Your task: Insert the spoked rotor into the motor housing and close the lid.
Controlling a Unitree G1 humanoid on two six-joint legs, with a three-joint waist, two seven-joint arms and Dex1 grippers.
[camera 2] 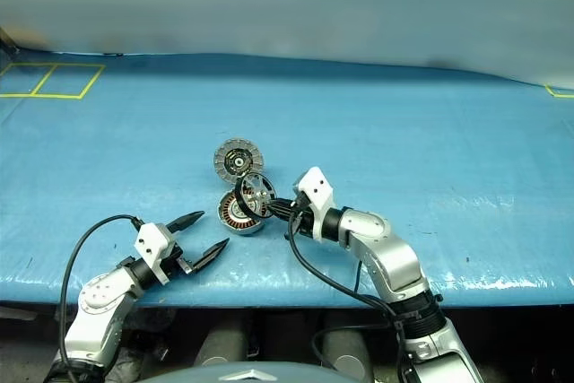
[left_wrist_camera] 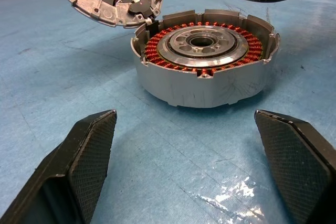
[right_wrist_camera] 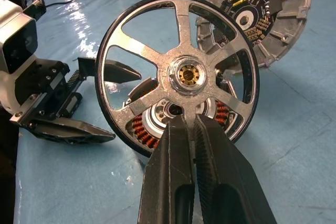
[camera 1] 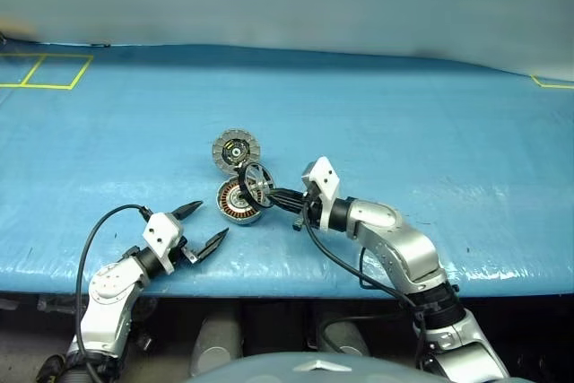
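The task stands at its first half — nothing is seated yet. The right gripper (right_wrist_camera: 195, 129) is clamped on a spoke of the spoked rotor (right_wrist_camera: 184, 72), holding it on edge in the air just above the motor housing (left_wrist_camera: 202, 59), which rests on the blue table (camera 1: 430, 132) with its copper windings exposed. The lid (camera 1: 236, 148) is swung open, tilted up behind the housing with its inner face showing. The left gripper (camera 1: 199, 227) hovers near the housing with its jaws spread wide and holding nothing. Judging by this, the rotor has yet to be laid flat and lowered into the casing — and the lid closed afterwards.
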